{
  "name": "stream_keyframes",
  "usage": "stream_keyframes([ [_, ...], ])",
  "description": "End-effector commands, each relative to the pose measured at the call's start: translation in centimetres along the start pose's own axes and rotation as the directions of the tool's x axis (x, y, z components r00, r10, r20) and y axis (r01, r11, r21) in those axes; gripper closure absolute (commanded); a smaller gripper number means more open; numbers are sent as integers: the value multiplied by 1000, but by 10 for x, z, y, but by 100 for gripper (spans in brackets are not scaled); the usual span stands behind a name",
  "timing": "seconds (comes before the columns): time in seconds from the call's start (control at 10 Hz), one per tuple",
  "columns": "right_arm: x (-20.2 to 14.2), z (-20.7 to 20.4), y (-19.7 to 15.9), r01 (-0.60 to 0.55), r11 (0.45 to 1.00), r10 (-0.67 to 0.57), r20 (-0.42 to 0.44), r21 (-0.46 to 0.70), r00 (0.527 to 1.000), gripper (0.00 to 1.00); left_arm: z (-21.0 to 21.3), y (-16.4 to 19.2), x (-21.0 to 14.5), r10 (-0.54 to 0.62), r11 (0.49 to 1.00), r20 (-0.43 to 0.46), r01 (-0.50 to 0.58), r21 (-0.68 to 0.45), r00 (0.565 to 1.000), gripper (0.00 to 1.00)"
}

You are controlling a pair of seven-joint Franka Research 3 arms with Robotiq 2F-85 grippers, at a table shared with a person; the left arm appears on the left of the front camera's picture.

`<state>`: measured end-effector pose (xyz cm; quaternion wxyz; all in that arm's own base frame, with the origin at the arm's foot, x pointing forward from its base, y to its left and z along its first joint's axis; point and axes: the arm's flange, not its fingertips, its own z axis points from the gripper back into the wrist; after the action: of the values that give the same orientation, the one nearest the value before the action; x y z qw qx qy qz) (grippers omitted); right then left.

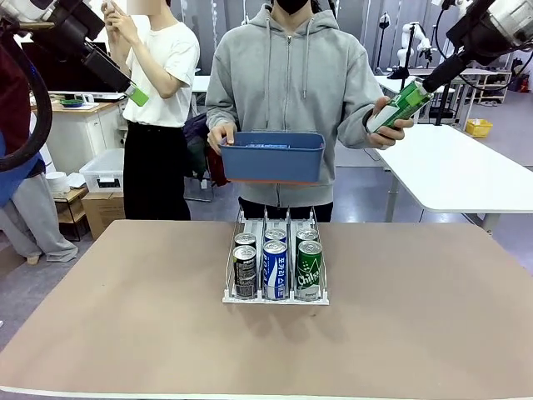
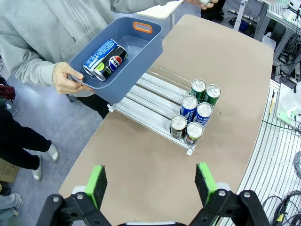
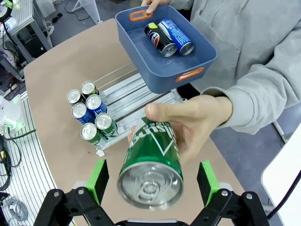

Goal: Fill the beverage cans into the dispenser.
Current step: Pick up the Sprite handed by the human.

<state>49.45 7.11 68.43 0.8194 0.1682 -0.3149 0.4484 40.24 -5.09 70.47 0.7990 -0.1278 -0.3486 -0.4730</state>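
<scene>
1. The right claw [image 3: 151,183] is spread wide. A person's hand [image 3: 193,120] holds a green can [image 3: 150,160] between its green pads, silver top toward the wrist. The pads appear not to touch it.
2. Risk: if the hand lets go before the jaws close, the can falls to the table [image 3: 70,61] far below this claw. The can lies tilted, so a pinch could land crooked and slip.
3. The left claw [image 2: 150,186] is spread and empty, high above the table. The dispenser [image 2: 150,94] lies below and ahead of it.
4. Risk: the person's other hand [image 2: 66,77] holds a blue bin [image 2: 141,56] over the dispenser's far end, beyond the left claw. A claw reaching there could strike the bin.
5. Count: nine cans.
   - Six stand in the dispenser, two per lane: two green [image 2: 205,92], two blue-and-white [image 2: 196,109], two dark [image 2: 186,129].
   - Two lie in the bin: one blue-and-white [image 2: 99,55], one dark [image 2: 112,61].
   - One green can is in the hand.
   - One dispenser, one bin.
</scene>
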Motion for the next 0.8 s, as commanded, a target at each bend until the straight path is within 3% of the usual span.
stream_keyframes([
  [0.0, 6, -10, -3, -15, 1000, 14, 28, 23, 1000, 0, 0, 2, -1, 7, 1000, -2, -7, 5, 1000, 0],
  [0.7, 7, -18, 0, -1, 1000, 1, -5, 27, 1000, 0, 0, 2, -1, 7, 1000, -2, -7, 5, 1000, 0],
])
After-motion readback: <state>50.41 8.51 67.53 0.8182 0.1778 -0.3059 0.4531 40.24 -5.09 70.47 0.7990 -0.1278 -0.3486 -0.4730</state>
